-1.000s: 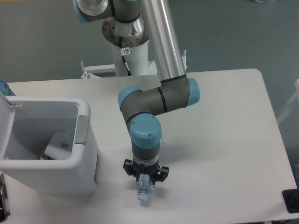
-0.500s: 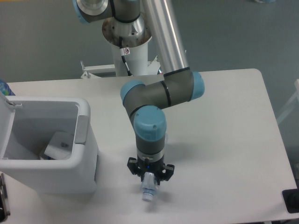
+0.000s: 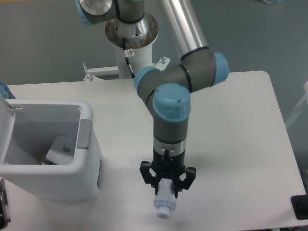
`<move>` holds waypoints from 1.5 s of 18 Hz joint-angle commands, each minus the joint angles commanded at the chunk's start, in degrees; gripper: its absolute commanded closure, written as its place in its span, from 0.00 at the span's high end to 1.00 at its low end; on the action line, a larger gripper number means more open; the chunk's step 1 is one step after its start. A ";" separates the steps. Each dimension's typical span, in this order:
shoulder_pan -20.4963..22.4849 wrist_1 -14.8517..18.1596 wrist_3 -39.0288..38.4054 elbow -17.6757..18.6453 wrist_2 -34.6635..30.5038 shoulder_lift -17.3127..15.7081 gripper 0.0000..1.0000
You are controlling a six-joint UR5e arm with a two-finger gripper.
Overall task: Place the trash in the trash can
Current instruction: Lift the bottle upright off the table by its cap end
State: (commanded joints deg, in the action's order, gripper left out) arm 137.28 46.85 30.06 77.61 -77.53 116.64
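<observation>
Gripper (image 3: 166,188) clamped on clear plastic bottle (image 3: 164,204), white cap pointing toward 6 o'clock.
Bottle is held above the white table (image 3: 240,134), near its front edge. Trash can (image 3: 53,180) stands at 9 o'clock, lid (image 3: 4,120) open, with the white carton (image 3: 60,150) inside.

Single fixed camera, high, looking down on table (image 3: 231,125); arm base beyond
</observation>
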 joint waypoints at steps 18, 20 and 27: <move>4.66 -0.88 -11.95 -7.56 11.78 -5.37 0.51; 4.66 -0.88 -13.09 -7.91 11.88 -5.45 0.51; 3.61 -1.23 -17.67 -8.00 13.63 -6.95 0.51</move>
State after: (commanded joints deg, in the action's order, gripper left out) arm 140.89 45.62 12.40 69.61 -63.90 109.69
